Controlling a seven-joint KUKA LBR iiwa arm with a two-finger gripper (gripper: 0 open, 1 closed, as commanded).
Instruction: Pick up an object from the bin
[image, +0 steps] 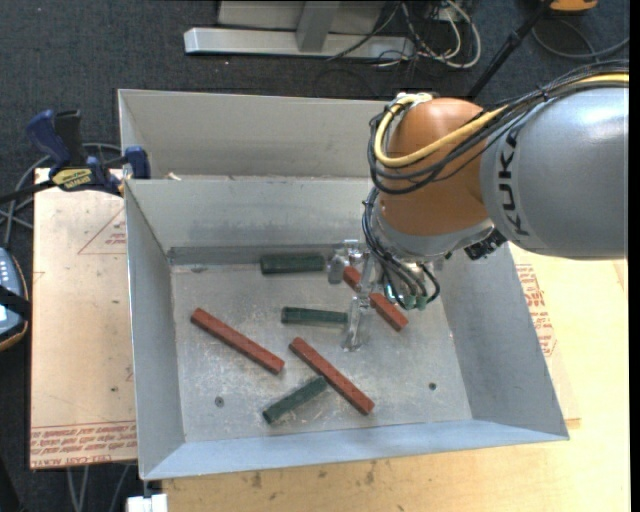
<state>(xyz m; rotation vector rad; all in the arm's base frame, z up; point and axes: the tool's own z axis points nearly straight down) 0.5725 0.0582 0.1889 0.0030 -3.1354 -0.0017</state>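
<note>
Floor: dark carpet and loose cables lay round the grey bin (152, 330) I was working over.
Pincer: the pincer (352, 338) hung at centre frame; I could not tell how far it stood open, and I made out nothing in it.
Nearest things: a red-brown bar (392, 313) lay slanted just right of it, and a dark green bar (312, 316) just left.
Handling: I judged the red-brown bar stiff, light and hard-faced, best taken across its narrow width at mid-length.
</note>
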